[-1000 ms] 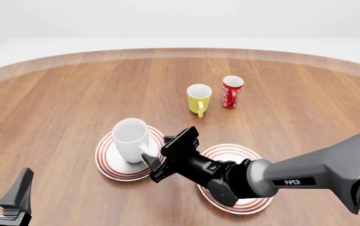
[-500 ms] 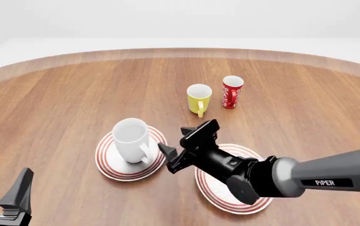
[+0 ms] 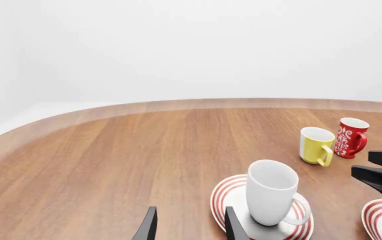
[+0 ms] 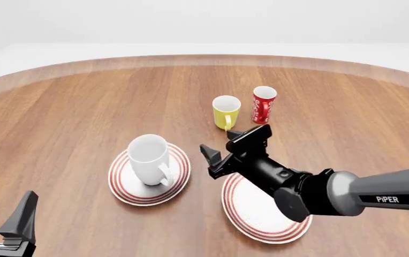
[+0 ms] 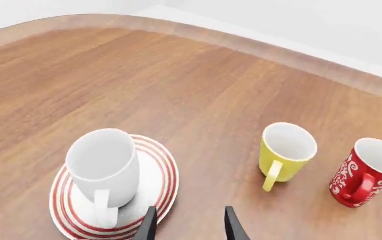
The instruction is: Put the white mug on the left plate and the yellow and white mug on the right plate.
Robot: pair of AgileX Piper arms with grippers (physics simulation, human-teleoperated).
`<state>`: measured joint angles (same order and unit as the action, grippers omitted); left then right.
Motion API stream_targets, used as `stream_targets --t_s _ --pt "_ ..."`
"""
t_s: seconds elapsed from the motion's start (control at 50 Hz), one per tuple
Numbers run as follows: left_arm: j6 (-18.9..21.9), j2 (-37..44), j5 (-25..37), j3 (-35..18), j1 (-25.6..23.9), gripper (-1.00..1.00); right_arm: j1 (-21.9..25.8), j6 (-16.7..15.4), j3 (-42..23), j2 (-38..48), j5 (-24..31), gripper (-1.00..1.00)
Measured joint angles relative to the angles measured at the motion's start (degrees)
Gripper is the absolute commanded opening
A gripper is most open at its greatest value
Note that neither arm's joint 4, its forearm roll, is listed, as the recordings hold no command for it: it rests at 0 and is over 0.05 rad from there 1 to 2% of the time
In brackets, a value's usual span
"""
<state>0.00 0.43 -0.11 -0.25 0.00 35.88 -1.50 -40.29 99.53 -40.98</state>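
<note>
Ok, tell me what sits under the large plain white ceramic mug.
The white mug stands upright on the red-ringed left plate. The plate's centre beneath its base is covered, so unseen.

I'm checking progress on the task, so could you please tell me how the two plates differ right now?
The left plate carries the white mug upright on it; the right plate carries nothing. The left plate looks slightly smaller than the right plate. The left plate is in full view, while the right arm crosses above part of the right plate. Both are round, white, red-ringed at the rim, and lie flat on the table.
</note>
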Motion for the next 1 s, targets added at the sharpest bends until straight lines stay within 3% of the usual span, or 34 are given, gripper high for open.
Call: stream_targets --t_s 0.48,1.0 --pt "0.0 0.0 0.0 0.0 0.0 1.00 -5.9 0.8 -2.1 1.3 -1.8 1.00" --pt "0.0 0.0 0.0 0.0 0.0 1.00 -10.7 3.8 -7.3 5.5 -2.4 1.00"
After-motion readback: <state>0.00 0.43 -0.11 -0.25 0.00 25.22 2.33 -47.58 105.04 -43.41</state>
